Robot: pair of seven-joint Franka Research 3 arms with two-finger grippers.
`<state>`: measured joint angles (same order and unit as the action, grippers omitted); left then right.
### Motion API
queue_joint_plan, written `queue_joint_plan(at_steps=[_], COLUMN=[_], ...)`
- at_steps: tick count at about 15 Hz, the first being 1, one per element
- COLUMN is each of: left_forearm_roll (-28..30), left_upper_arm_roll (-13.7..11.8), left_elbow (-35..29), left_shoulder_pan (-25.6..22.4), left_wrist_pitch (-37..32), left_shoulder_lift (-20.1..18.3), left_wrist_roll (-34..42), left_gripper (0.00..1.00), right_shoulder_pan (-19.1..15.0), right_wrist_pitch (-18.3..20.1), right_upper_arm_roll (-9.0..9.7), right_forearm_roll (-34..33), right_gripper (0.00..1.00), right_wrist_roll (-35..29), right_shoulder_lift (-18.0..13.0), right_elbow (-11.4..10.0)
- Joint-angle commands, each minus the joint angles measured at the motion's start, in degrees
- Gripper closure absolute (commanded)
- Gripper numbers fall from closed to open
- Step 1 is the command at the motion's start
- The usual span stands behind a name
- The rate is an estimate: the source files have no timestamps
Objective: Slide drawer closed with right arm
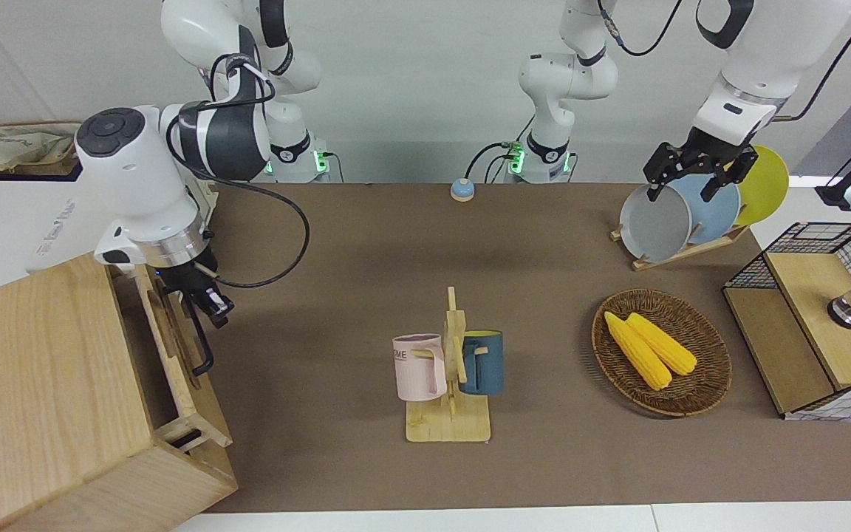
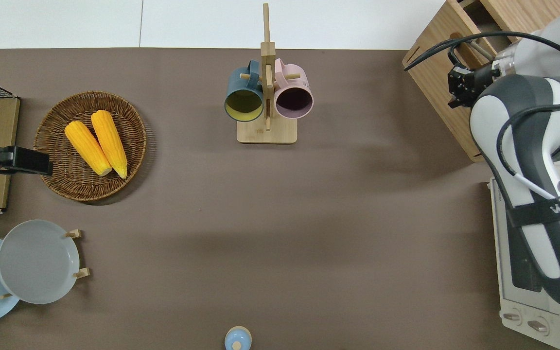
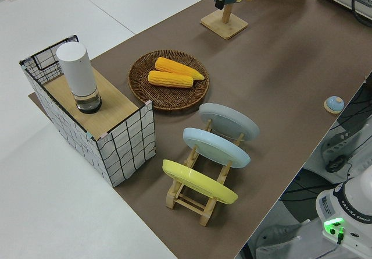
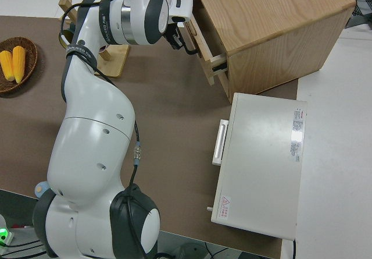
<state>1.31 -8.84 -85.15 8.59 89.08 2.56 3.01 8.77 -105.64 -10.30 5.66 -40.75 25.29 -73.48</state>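
Note:
The pale-wood cabinet (image 1: pixel 41 399) stands at the right arm's end of the table. Its drawer (image 1: pixel 173 347) is pulled partway out, with a dark gap showing between the drawer front and the cabinet body. A black loop handle (image 1: pixel 204 343) runs along the drawer front. My right gripper (image 1: pixel 210 301) is at the end of the handle nearer the robots, right against the drawer front (image 4: pixel 204 48). In the right side view the right gripper (image 4: pixel 177 38) sits level with the handle. From overhead the right gripper (image 2: pixel 460 82) is over the drawer front's edge. The left arm is parked, and its gripper (image 1: pixel 695 174) has its fingers spread.
A white toaster oven (image 4: pixel 261 160) stands beside the cabinet, nearer to the robots. A wooden mug rack (image 1: pixel 449 425) holds a pink and a blue mug mid-table. A wicker basket (image 1: pixel 713 384) with two corn cobs, a plate rack (image 1: pixel 680 255) and a wire-mesh box (image 1: pixel 817 244) stand toward the left arm's end.

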Motion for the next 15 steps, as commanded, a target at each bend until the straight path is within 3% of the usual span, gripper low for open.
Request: queue_joint_plan(at_steps=[1,15], left_forearm_roll=[-0.87,-0.78], left_upper_arm_roll=[-0.92,-0.92], left_elbow=[1.12,1.12], left_shoulder_pan=[0.99,0.99], left_wrist_pitch=[0.04,0.04], left_shoulder_lift=[0.69,0.69], left_wrist_roll=[0.33,0.33], left_gripper=[0.0,0.0], right_shoulder_pan=[-2.71,-3.5], right_wrist_pitch=[-1.23,-2.55], right_upper_arm_roll=[0.28,-0.16], right_forearm_roll=[1.72,0.23], right_gripper=[1.0,1.0], right_wrist_roll=[4.97,9.19], right_shoulder_lift=[-0.24,-0.24], right_elbow=[-0.17,-0.17])
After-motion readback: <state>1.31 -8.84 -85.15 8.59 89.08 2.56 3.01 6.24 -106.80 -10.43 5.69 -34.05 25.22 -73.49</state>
